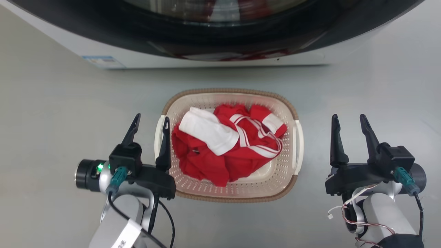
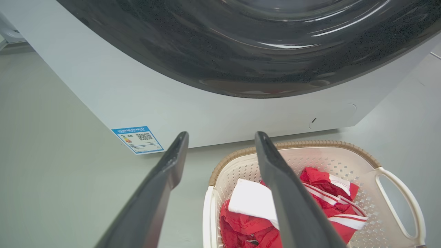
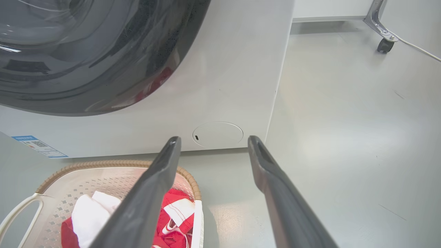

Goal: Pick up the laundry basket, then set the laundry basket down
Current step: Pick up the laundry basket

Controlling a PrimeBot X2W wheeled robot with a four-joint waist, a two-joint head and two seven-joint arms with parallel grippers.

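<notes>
On the grey floor [image 1: 51,120], just in front of the washer [image 1: 206,58], the basket [image 1: 227,91] stands upright with its brown rim level and all of its base down. It holds red clothes [image 1: 206,162] with white stripes, and a white cloth [image 1: 210,132] lies on top of them towards the left. Left gripper [image 1: 152,117]: jaws wide apart, nothing held. In the head view its inner finger overlaps the basket's left edge and its outer finger lies over bare floor, so the left handle [image 1: 157,132] falls between the two; whether either finger touches the handle cannot be told. The left wrist view agrees: one finger [image 2: 162,186] runs over the floor, the other crosses the basket [image 2: 241,162], and the near white edge shows in the gap between them. The same view shows the right handle [image 2: 396,203] standing up as a white loop on the far side. Right gripper [image 1: 348,117]: jaws wide apart, nothing held. It is beside the basket's right side but apart from it, with a strip of floor showing between its inner finger and the right handle. In the right wrist view one finger [image 3: 151,193] crosses the basket's corner [image 3: 187,175] and the other lies over floor. A blue label [image 2: 138,139] is stuck low on the washer's front, left of the basket. A round cover [image 3: 217,134] sits low on the washer's front near its right corner. Red shows reflected in the dark door.
</notes>
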